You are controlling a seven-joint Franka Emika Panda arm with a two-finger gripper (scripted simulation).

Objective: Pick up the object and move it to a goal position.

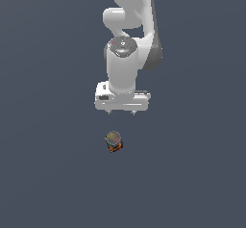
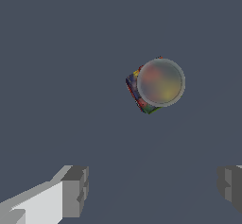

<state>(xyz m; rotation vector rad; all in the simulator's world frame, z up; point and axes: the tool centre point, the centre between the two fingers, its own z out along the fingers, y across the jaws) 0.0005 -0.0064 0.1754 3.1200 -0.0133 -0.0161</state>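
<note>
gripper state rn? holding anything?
Gripper: open, holding nothing. In the wrist view its fingers stand wide apart, and the object sits clear of them, not between them.

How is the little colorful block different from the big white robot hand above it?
The block is tiny; the gripper is far bigger. The block is dark with red, orange and green patches and a greyish round top; the gripper is plain white. The block sits low, untouched; the gripper hangs above it, jaws wide apart.

place: simulator render | evidence: flat featureless grey-blue ground (image 1: 48,174)
</note>
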